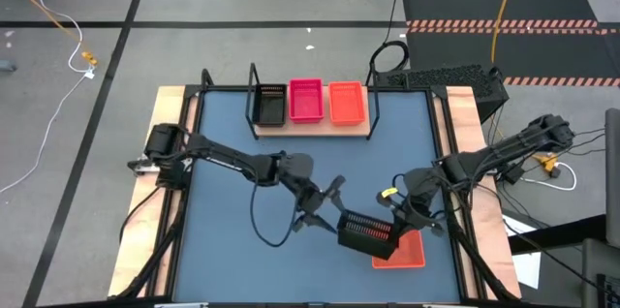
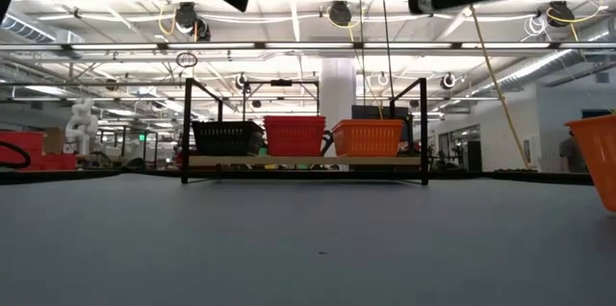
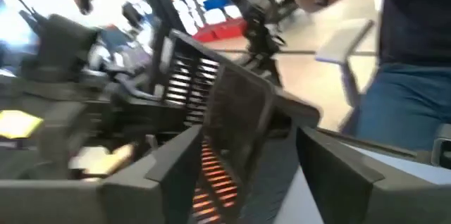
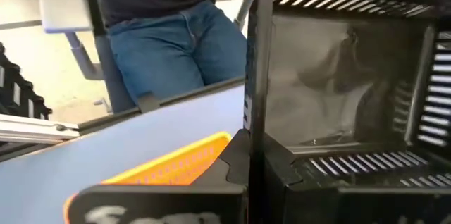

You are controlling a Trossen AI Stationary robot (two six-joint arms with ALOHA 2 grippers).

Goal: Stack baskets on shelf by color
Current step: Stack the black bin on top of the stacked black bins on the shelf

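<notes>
grey workshop floor with cables and striped mats surrounds my dark blue counter [image 1: 232, 143], which has pale wooden edges. at its far side stands the shelf [image 1: 310, 126], a light wooden board with black wire uprights at its ends. on it sit three baskets in a row, side by side: a black basket [image 1: 270, 104] at the left, a pinkish-red basket [image 1: 306, 100] in the middle, and an orange-red basket [image 1: 347, 102] at the right. the low view shows the same row on the board, with a bright hall of ceiling lights behind it.

my right gripper [image 1: 399, 213] is at the near right part of the counter, its fingers pressed together on the wall of a second black basket [image 1: 367, 233], which is tilted up off the surface. the right wrist view looks into that basket's mesh from close by. under and just beside it lies another orange-red basket [image 1: 402, 253] on the counter.

my left gripper [image 1: 322, 203] is near the middle of the counter, just beside the tilted black basket, its fingers [image 3: 169, 164] spread and holding nothing. in the left wrist view the basket's mesh wall stands between them, apart from both.

a person in blue jeans [image 4: 169, 41] stands beyond the counter's edge.
</notes>
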